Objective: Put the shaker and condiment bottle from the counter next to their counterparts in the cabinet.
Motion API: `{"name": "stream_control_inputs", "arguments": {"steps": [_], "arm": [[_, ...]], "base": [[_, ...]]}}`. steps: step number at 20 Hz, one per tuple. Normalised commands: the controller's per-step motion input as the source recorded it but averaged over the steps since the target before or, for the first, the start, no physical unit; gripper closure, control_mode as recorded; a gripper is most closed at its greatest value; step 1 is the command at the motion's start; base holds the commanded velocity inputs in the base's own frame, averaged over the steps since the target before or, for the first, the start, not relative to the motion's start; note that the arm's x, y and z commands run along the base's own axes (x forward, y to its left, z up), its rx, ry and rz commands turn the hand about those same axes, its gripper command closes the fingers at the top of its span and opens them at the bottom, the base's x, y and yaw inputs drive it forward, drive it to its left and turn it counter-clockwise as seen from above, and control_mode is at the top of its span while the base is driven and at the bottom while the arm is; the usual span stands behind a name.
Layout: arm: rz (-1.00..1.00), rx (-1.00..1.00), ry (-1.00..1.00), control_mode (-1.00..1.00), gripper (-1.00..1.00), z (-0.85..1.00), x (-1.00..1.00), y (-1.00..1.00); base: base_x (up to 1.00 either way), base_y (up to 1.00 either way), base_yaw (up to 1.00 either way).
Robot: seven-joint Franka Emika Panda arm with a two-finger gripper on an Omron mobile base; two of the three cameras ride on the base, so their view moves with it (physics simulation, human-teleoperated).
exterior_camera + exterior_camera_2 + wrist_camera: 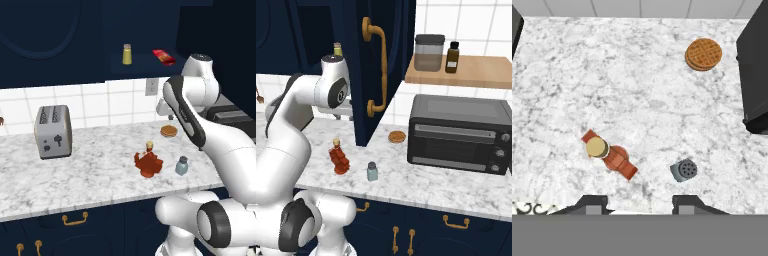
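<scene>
We hover gripper (639, 204) high above counter (90, 170), fingers apart, empty. Shaker (684, 170) just beside condiment bottle (611, 155), both upright near front edge. Nothing picked yet; next we descend onto shaker.

The condiment bottle (148, 163) is standing on the counter (90, 175), well to the right of the toaster (53, 131). The shaker (182, 166) is sitting just right of the bottle. Behind the bottle a waffle (169, 131) is lying. Above, in the cabinet (145, 62), the yellow-olive shaker (127, 54) and the flat red item (163, 56) are resting.
</scene>
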Motion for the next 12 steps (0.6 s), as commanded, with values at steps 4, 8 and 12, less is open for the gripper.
{"name": "stream_control_inputs", "arguments": {"steps": [4,8,12], "arm": [[0.0,0.05,0.0,-1.0,-1.0,-0.2,-0.07,0.04],[0.03,0.0,0.0,-1.0,-1.0,-0.59,-0.49,0.13],[0.02,0.1,-0.02,-1.0,-1.0,-0.58,-0.45,0.52]], "base": [[0.0,0.0,0.0],[0.0,0.0,0.0],[0.0,0.0,0.0]]}}
